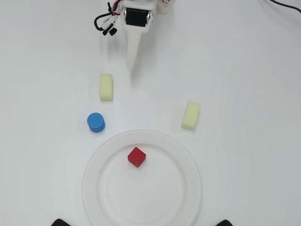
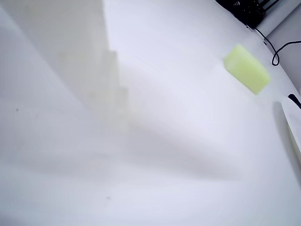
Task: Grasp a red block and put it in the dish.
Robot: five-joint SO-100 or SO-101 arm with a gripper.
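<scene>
The red block [image 1: 136, 157] lies inside the dish [image 1: 188, 188], a large white paper plate at the bottom centre of the overhead view, a little above and left of the plate's middle. My gripper [image 1: 132, 67] is at the top of the overhead view, well away from the dish, pointing down at the bare table. Its jaws look closed together and hold nothing. In the wrist view a white finger [image 2: 80, 56] fills the upper left. The red block does not show there.
A pale yellow block [image 1: 106, 87] lies left of the gripper tip, and another [image 1: 191, 115] lies right of it; the wrist view [image 2: 247, 68] shows only one. A blue cylinder [image 1: 96, 122] stands just off the dish's upper left rim. Cables [image 1: 106, 23] hang beside the gripper.
</scene>
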